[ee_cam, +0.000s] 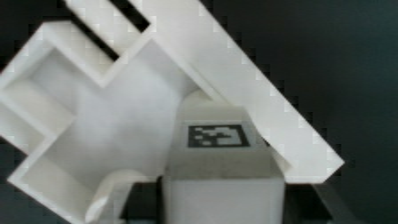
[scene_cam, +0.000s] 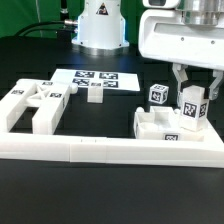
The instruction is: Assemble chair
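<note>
My gripper (scene_cam: 193, 92) is shut on an upright white bar (scene_cam: 192, 110) with a tag, held at the exterior view's right just above a white blocky chair part (scene_cam: 160, 128) that lies against the border rail. A small tagged cube (scene_cam: 158, 95) stands just behind that part. In the wrist view the bar (ee_cam: 217, 150) fills the space between my fingers, my gripper (ee_cam: 221, 202) closed on its sides, with the white part (ee_cam: 80, 110) below it. More chair parts (scene_cam: 35, 105) lie at the exterior view's left, and a small white piece (scene_cam: 93, 94) lies mid-table.
The long white L-shaped border rail (scene_cam: 110, 150) runs along the front and up the right side; it crosses the wrist view (ee_cam: 231, 60) diagonally. The marker board (scene_cam: 95, 77) lies flat behind the parts. The robot base (scene_cam: 100, 25) stands at the back.
</note>
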Robot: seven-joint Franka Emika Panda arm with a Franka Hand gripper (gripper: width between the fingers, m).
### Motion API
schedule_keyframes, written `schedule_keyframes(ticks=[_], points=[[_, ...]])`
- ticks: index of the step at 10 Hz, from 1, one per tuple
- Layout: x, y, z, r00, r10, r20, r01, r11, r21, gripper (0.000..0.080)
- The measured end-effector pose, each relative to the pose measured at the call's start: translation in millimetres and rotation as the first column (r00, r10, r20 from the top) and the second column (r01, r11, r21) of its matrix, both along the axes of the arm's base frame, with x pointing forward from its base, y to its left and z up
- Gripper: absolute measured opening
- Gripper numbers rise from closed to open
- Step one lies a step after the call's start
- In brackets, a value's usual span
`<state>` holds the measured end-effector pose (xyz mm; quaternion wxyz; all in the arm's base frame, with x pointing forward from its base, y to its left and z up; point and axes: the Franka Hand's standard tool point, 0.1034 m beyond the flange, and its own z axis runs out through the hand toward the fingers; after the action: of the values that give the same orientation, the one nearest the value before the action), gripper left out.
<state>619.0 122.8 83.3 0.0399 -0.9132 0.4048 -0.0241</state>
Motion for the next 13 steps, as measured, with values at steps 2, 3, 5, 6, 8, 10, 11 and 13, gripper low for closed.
schedule_keyframes(ticks=[2, 3, 5, 6, 8, 10, 11, 13], points=[[-0.2, 2.0, 0.2, 0.987, -0.163, -0.008, 0.164, 0.986, 0.009, 0.0284], [-0.2, 2.6, 0.2, 0.977, -0.214, -0.011, 0.214, 0.977, 0.013, 0.0284], [-0.2, 2.2, -0.2, 0.955, -0.297, -0.02, 0.297, 0.955, 0.025, 0.0284], [-0.1, 1.9, -0.2, 0.941, -0.338, -0.025, 0.338, 0.941, 0.031, 0.0284], [-0.3, 2.4, -0.4, 0.95, -0.312, -0.023, 0.312, 0.95, 0.029, 0.0286], [-2.5, 4.3, -0.4, 0.956, -0.289, -0.038, 0.29, 0.957, 0.023, 0.0607], [-3.4, 7.3, -1.0, 0.959, -0.282, -0.039, 0.283, 0.959, 0.022, 0.0636], [-2.9, 5.8, -1.3, 0.998, -0.063, -0.02, 0.064, 0.998, 0.01, 0.0647]])
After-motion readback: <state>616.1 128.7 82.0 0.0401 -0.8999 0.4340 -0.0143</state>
